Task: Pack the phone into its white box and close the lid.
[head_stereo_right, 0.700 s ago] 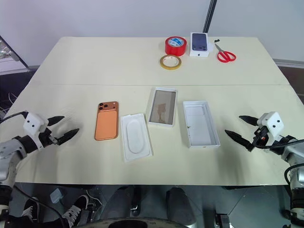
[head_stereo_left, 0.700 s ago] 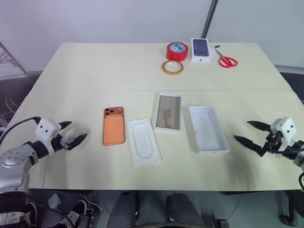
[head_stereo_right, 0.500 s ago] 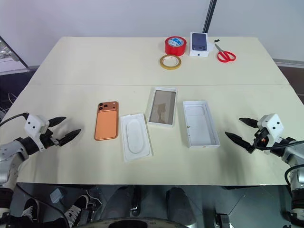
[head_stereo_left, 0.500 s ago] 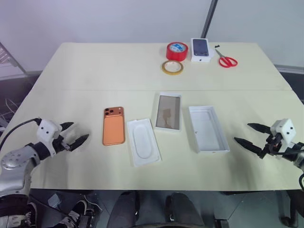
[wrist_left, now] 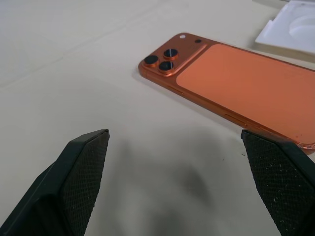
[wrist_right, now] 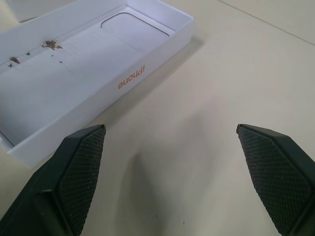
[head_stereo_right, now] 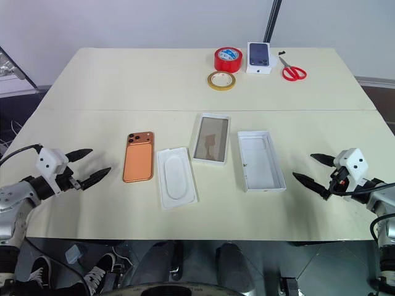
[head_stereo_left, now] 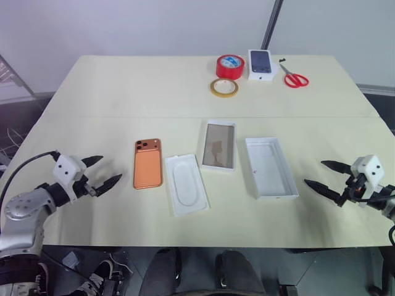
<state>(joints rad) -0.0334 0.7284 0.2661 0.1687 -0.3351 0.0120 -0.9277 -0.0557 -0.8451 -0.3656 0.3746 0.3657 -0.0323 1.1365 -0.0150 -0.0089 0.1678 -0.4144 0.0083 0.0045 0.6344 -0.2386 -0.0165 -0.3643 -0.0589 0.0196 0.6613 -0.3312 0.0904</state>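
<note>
- Our left tool (head_stereo_left: 99,174) hovers spread and empty over the bench (head_stereo_left: 123,92), just beside the phone (head_stereo_left: 148,163); our right tool (head_stereo_left: 322,177) hovers spread and empty near the box (head_stereo_left: 270,166).
- The phone lies face down on the bench, camera cluster at the far end, apart from every other item.
- The step in hand looks like the pickup. We judge it best to close on the phone's long edges near its middle; the glossy, thin body may slip or skid flat on the bench.
- We should lift it level, so it drops squarely into the box.
- The box sits open, holding nothing but a few brown specks on its floor.
- The lid (head_stereo_left: 219,145) lies between insert (head_stereo_left: 186,183) and box, apart from both.
- The insert's recess holds nothing.
</note>
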